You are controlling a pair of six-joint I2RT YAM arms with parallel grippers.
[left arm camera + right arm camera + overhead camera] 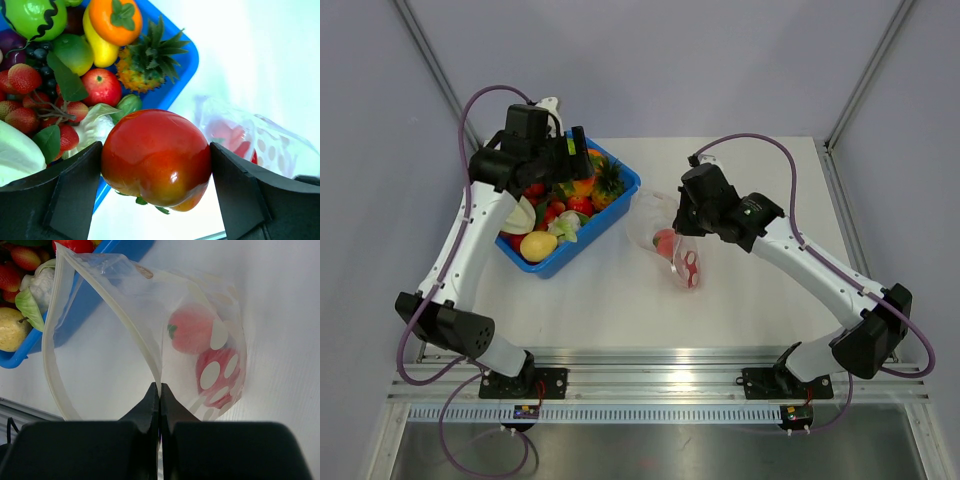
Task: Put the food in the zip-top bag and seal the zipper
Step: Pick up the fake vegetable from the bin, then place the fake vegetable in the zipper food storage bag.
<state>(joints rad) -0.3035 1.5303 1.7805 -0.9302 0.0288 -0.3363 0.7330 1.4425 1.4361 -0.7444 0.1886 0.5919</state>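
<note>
Left hand (156, 172) clamps glossy red toy tomato (155, 145) over blue plastic bin (189, 57); right hand (160, 396) pinches rim of clear white-dotted zip-top bag (125, 310), red food (192, 330) inside.

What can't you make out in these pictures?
- Top view: the red toy fruit in the left gripper is hidden under the wrist.
- Right wrist view: dotted plastic blurs the food in the zip-top bag; its kind is unclear.
- Left wrist view: the held fruit covers part of the blue bin; edges crop the rest.
</note>
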